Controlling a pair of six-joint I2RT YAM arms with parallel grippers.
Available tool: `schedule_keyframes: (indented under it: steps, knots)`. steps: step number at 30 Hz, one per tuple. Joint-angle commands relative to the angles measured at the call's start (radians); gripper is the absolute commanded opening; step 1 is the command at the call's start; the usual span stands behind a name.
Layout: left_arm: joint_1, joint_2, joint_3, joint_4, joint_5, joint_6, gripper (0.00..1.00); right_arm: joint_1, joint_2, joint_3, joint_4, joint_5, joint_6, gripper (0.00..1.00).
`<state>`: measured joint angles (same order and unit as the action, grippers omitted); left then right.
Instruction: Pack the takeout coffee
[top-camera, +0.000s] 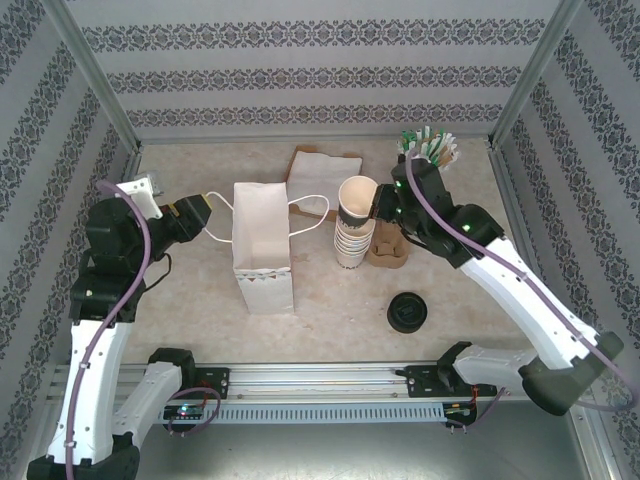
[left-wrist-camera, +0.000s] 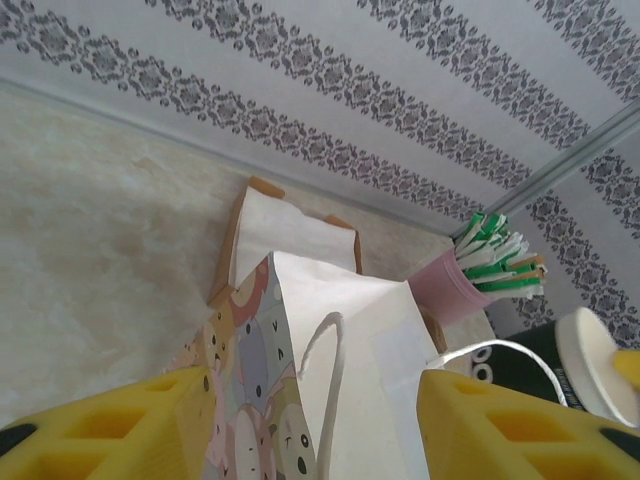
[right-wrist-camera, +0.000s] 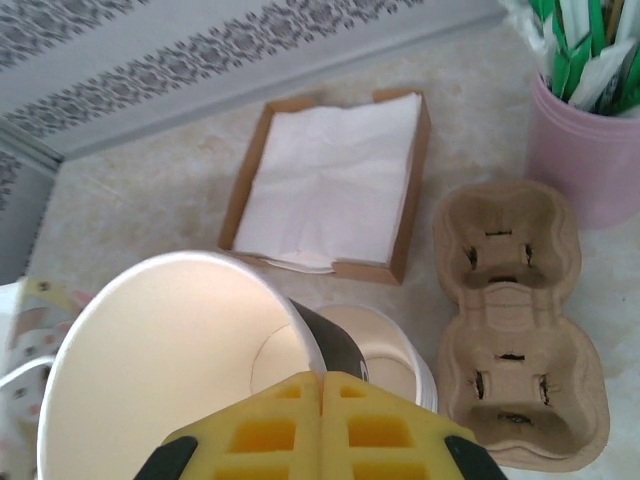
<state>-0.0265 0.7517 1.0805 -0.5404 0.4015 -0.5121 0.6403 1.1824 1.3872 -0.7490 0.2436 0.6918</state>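
Step in hand, as I judge it: pull one cup off the stack to make up the coffee. Bag (top-camera: 262, 250) stands upright on the tabletop (top-camera: 330, 305), mouth up; left tool (top-camera: 195, 215) sits at its left side, fingers part-open, handle loop just ahead; best to hold that side steady. Stack (top-camera: 349, 245) stands right of the bag, just beside the carrier (top-camera: 388, 247). Cup (top-camera: 357, 192), lidless, is already out of the stack, held above it, rim wall pinched in the right tool (top-camera: 385, 207), fingers closed tight. Carry it clear, slowly, cup level, so the cups below don't get knocked or tip toward the bag. Lids (top-camera: 408, 312) lie well apart, nearer the arms; likely the next stop.

Hard to read: whether the left tool touches the handle; the bag's inside bottom; the dark band under the cup in the right wrist view, sleeve or shadow; lid count.
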Motion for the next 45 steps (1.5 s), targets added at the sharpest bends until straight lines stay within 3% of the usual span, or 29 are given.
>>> schedule_keyframes:
  steps: [1, 9, 14, 21, 29, 45]
  knots:
    - [-0.009, -0.028, -0.024, 0.076, -0.044, -0.024, 0.57, 0.037, -0.073, 0.05, -0.069, 0.064, -0.028, 0.0]
    - [-0.008, -0.072, -0.065, 0.14, -0.075, -0.054, 0.57, 0.157, -0.197, 0.035, -0.22, 0.073, 0.032, 0.0]
    - [-0.009, -0.102, -0.097, 0.174, -0.082, -0.077, 0.57, 0.231, -0.255, -0.063, -0.271, 0.061, 0.059, 0.0]
    - [-0.009, -0.16, -0.134, 0.161, -0.136, -0.075, 0.58, 0.308, -0.342, -0.343, -0.102, 0.003, 0.069, 0.0]
    - [-0.009, -0.219, -0.19, 0.172, -0.202, -0.066, 0.61, 0.332, -0.349, -0.594, 0.134, 0.049, 0.067, 0.0]
    - [-0.009, -0.375, -0.322, 0.121, -0.357, -0.143, 0.63, 0.332, -0.278, -0.76, 0.266, 0.087, 0.092, 0.0]
